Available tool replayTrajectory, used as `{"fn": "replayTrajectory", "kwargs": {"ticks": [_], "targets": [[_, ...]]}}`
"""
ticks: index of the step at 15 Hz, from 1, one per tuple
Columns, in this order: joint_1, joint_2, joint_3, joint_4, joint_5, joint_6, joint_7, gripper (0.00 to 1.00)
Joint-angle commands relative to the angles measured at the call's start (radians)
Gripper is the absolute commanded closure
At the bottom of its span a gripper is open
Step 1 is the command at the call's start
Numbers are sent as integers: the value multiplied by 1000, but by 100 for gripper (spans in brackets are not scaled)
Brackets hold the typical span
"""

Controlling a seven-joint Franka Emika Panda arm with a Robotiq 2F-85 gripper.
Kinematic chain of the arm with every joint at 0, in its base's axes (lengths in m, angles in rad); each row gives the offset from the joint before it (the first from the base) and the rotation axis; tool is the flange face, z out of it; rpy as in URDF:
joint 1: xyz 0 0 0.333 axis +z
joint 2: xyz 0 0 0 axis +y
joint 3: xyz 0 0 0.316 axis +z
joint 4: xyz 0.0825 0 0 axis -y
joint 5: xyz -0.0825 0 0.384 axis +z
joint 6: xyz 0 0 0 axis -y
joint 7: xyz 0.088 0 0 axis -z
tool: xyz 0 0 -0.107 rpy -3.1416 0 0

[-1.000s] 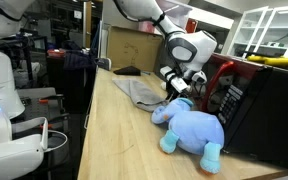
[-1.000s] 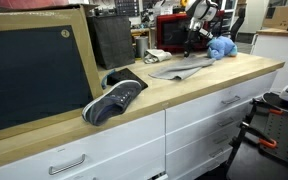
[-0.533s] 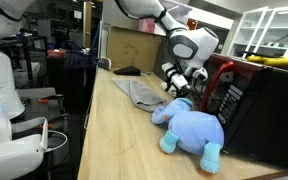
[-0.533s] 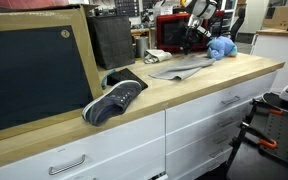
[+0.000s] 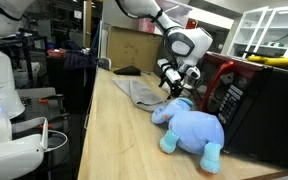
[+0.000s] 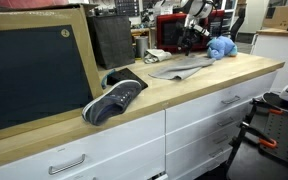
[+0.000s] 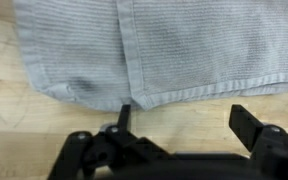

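Observation:
A grey ribbed cloth (image 7: 154, 45) lies flat on the wooden counter (image 7: 44, 125); its hemmed edge fills the top of the wrist view. My gripper (image 7: 182, 112) is open, hovering just off that edge, with only bare wood between the fingers. In both exterior views the gripper (image 5: 174, 82) (image 6: 192, 38) hangs a little above the cloth (image 5: 139, 92) (image 6: 179, 68). A blue plush toy (image 5: 192, 128) (image 6: 221, 47) lies just beside it. Nothing is held.
A dark red-trimmed microwave (image 5: 254, 105) stands right behind the plush toy. A dark sneaker (image 6: 114, 100) lies on the counter next to a large brown box with a dark front. White drawers (image 6: 204, 120) sit below the counter.
The jaws have opened wide over the last second. The gripper has lifted slightly and drawn back from the cloth toward its edge. The cloth and plush toy have not moved.

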Motion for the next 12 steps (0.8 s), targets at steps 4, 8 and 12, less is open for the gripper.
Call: {"fn": "replayTrajectory", "kwargs": {"ticks": [4, 8, 12], "targets": [[-17, 8, 12, 17, 9, -21, -21, 0], [-42, 21, 25, 44, 24, -17, -94, 0], [-79, 49, 17, 96, 17, -55, -163, 0]]}}
